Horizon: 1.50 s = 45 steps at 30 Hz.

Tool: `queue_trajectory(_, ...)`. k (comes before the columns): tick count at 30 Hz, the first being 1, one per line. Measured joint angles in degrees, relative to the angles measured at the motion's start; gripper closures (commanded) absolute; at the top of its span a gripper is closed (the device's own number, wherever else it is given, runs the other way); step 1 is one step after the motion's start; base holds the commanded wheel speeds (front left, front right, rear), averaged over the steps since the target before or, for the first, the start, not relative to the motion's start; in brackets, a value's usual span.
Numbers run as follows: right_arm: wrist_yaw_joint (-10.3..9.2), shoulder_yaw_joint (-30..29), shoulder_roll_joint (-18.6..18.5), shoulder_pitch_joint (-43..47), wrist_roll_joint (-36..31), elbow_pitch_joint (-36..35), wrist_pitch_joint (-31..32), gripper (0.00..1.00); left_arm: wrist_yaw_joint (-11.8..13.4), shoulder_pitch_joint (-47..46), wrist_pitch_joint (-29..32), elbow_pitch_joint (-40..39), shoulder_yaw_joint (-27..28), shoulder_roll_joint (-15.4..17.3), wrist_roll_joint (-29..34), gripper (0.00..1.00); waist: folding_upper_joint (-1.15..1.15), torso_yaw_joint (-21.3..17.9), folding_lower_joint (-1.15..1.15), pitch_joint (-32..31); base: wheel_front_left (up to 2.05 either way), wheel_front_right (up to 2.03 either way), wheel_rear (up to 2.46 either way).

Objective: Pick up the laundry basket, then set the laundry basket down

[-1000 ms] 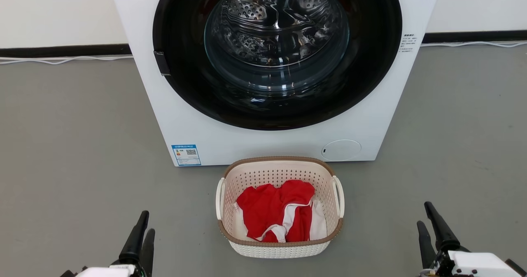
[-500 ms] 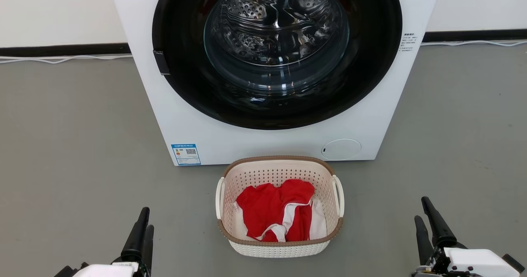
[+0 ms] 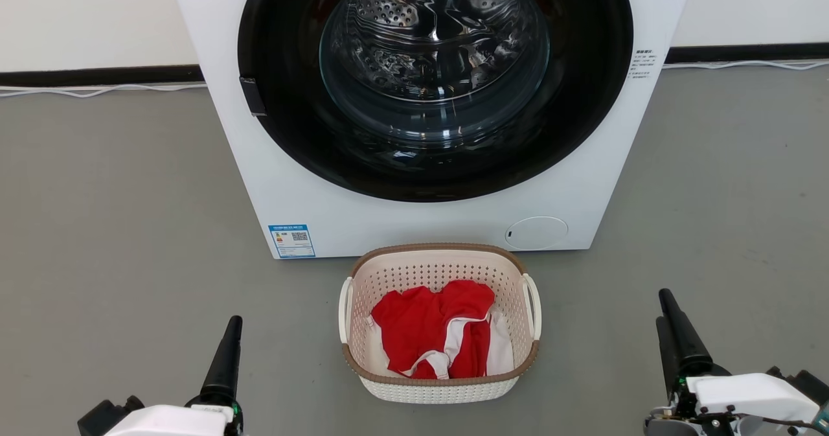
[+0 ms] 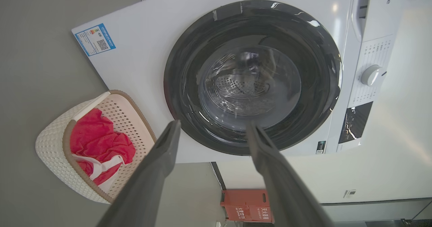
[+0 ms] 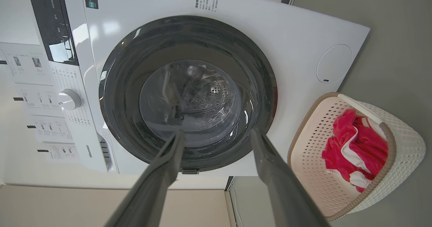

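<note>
In the head view the left gripper and right gripper hang low on either side of the laundry basket, well apart from it and touching nothing. The laundry basket sits upright on the grey floor, just in front of the washing machine, with red-and-white cloth inside. In the left wrist view the left fingers stand wide apart and empty. In the right wrist view the right fingers are likewise spread, gripping nothing.

The head view's top edge crops the washing machine, whose blue label is illegible.
</note>
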Motion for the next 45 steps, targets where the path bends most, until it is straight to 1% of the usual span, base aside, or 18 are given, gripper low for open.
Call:
queue_trajectory(11, 0.0, 2.94, -1.08, -0.2, -9.6, -1.53, -1.67, 0.0, 0.0, -0.79, -1.98, -2.21, -1.08, 0.09, 12.74, 0.0, 0.0, -0.01, 0.0, 0.42, 0.0, 0.0, 0.0)
queue_trajectory(15, 0.02, 3.49, -1.45, -0.28, -13.13, -2.0, -2.35, 0.0, 0.01, -0.79, -2.48, -2.91, -1.63, 0.12, 16.48, 0.0, 0.0, -0.02, 0.0, 0.58, 0.0, 0.0, 0.0)
queue_trajectory(25, 0.03, 4.61, -1.83, -0.37, -21.53, -2.9, -4.19, 0.0, 0.75, -1.01, -4.41, -4.32, -2.61, 0.2, 23.64, 0.0, 0.0, -0.02, -0.01, 0.86, 0.0, 0.0, 0.0)
queue_trajectory(45, 0.04, 6.78, -2.82, -1.54, -32.81, -5.49, -7.23, 0.0, 0.76, -1.99, -7.49, -6.36, -4.03, 0.31, 35.24, 0.0, 0.0, -0.08, -0.01, 1.33, 0.0, 0.0, 0.0)
